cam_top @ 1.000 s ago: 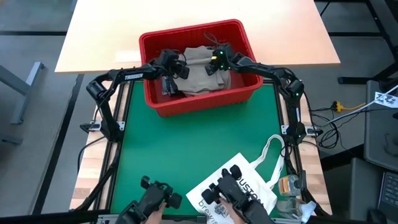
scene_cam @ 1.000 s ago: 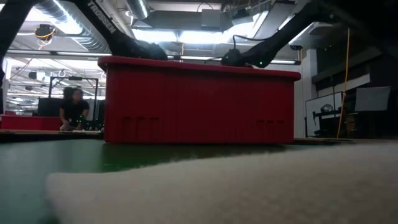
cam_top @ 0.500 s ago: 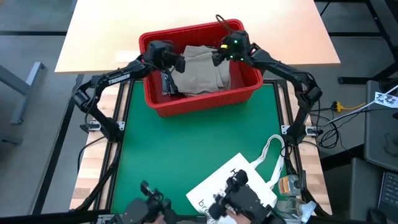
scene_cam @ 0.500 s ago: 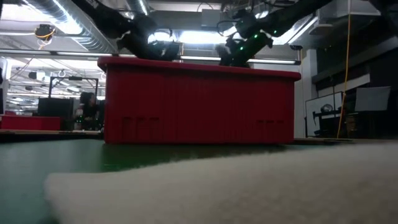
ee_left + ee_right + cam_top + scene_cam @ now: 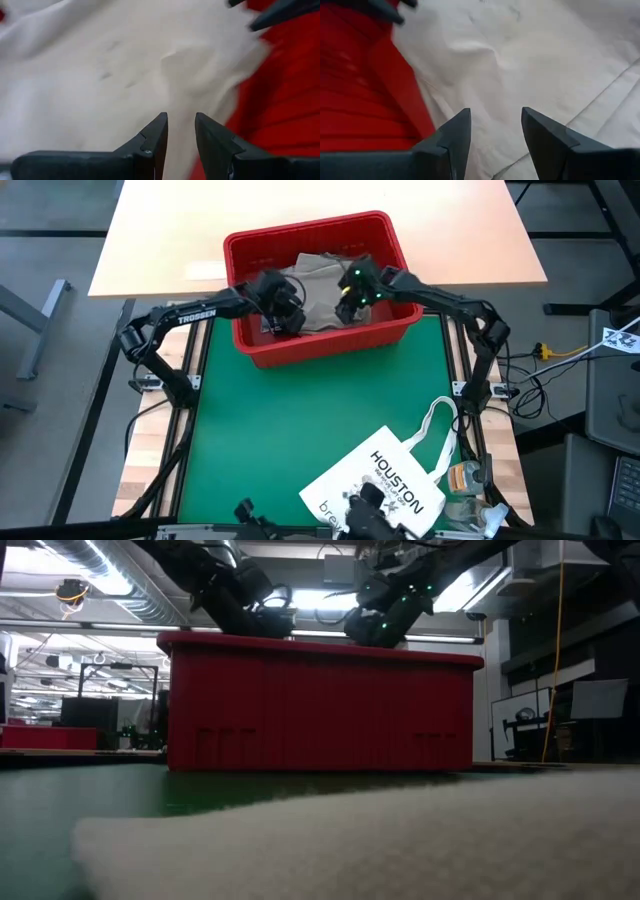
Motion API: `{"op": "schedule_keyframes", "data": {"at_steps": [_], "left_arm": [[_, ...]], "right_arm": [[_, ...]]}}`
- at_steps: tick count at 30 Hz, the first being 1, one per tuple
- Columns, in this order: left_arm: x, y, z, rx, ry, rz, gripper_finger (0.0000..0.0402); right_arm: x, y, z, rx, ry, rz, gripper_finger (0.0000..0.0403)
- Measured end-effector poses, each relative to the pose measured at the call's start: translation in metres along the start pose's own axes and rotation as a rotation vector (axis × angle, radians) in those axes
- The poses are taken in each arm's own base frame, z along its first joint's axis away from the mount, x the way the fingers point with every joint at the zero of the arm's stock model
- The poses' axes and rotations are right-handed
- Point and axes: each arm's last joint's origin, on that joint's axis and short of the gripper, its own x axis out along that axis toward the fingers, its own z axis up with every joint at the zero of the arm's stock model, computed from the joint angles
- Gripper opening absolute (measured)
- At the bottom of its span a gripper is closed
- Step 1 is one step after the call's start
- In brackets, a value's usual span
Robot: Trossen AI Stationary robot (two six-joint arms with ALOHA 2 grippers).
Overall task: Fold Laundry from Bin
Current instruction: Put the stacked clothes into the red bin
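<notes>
Both arms reach down into the bin (image 5: 330, 345).

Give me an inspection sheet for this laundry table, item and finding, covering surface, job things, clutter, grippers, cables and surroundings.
Surface: green mat on a wooden table, bare in the middle.
Job things: red bin at the far edge of the mat; tan garment inside it.
Clutter: white tote bag printed HOUSTON at the near right corner.
Grippers: left gripper open over the tan garment, gripping nothing; right gripper open over it too, gripping nothing.
Cables: yellow cable on the floor to the right.
Surroundings: workshop room with ceiling lights behind the table; no person seen.
</notes>
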Motion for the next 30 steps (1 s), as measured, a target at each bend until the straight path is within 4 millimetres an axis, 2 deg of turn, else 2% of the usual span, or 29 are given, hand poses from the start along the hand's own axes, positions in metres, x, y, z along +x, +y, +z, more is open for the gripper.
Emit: {"op": "schedule_keyframes", "data": {"at_steps": [4, 10, 16, 22, 30], "left_arm": [[0.0, -0.005, -0.005, 0.062, 0.027, 0.099, 0.0094], [0.004, -0.008, -0.013, 0.077, 0.044, 0.105, 0.0094], [0.007, -0.002, -0.023, 0.073, 0.087, 0.123, 0.0094], [0.007, -0.001, -0.019, 0.071, 0.049, 0.119, 0.0094], [0.007, -0.001, -0.019, 0.071, 0.04, 0.118, 0.0094]], "right_arm": [[0.021, 0.006, -0.006, -0.029, 0.05, -0.073, 0.0176], [0.052, 0.005, -0.019, -0.033, 0.131, -0.099, 0.0176], [0.07, 0.002, -0.029, -0.027, 0.178, -0.098, 0.0176], [0.067, 0.003, -0.024, -0.027, 0.167, -0.1, 0.0176], [0.037, 0.006, 0.032, -0.055, -0.104, -0.13, 0.0176]]}}
